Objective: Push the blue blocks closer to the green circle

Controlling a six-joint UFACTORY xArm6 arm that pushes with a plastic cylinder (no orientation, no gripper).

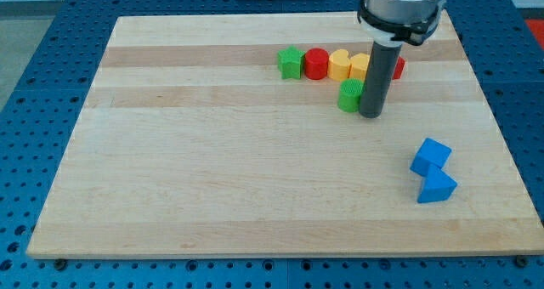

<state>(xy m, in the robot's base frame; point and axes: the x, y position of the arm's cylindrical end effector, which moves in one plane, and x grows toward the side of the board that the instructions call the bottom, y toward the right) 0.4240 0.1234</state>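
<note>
The green circle (348,95) lies at the view's upper right of the wooden board (212,178). My tip (371,115) stands right beside it, on its right side, touching or nearly touching it. Two blue blocks lie together toward the view's lower right: a blue cube-like block (432,155) and, just below it and touching it, a blue triangular block (437,187). They are well below and to the right of my tip and the green circle.
A row of blocks lies near the view's top: a green star (291,62), a red circle (316,63), a yellow heart (339,65), a yellow block (359,65) and a red block (397,67) partly hidden behind the rod.
</note>
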